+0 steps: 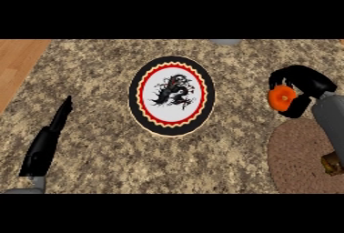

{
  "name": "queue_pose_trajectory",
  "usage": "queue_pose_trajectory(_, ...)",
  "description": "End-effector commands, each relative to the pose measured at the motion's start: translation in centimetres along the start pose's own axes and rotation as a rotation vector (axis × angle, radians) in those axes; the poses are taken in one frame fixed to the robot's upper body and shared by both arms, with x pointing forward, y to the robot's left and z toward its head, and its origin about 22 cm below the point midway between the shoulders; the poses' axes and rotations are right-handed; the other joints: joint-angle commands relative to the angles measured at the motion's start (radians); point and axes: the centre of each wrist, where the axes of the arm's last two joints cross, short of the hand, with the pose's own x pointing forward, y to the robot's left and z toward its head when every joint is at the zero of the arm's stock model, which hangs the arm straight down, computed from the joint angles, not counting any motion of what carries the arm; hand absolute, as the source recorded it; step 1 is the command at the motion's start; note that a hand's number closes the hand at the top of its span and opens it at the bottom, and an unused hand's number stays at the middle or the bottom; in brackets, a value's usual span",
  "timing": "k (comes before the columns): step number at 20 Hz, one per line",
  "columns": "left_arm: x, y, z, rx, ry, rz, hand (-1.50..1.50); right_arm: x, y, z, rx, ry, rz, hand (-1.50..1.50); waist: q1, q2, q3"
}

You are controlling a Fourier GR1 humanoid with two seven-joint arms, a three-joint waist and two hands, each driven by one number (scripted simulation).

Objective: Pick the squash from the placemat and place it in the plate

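Orange squash [282, 96] was off the placemat [299, 154], not yet on the plate [172, 60].
Right hand [304, 78] was clamped around it at the placemat's 12 o'clock; the plate lay well apart at 9 o'clock. Transfer and release remained. Left hand [47, 141] rested open.

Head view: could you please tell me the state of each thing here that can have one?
Squash: held in the right hand, off the placemat, not yet on the plate.
Right hand: shut round the squash.
Left hand: open, fingers straight, at lower left.
Plate: lying flat, nothing on it.
Placemat: flat, squash not on it.
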Motion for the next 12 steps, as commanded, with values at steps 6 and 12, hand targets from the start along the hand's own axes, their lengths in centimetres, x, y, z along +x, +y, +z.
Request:
queue_pose_trajectory(6, -1.1, 0.8, 0.7, 0.023, 0.019, -0.011, 0.0, 1.4, -3.9, -2.6, -0.371, -0.066, 0.024, 1.5, -0.017, -0.005, 0.001)
queue_pose_trajectory(12, -1.4, 0.3, 1.2, 0.025, 0.053, 0.022, 0.0, 3.6, -8.3, -3.3, -0.541, -0.345, -0.013, 1.5, -0.057, -0.019, -0.002)
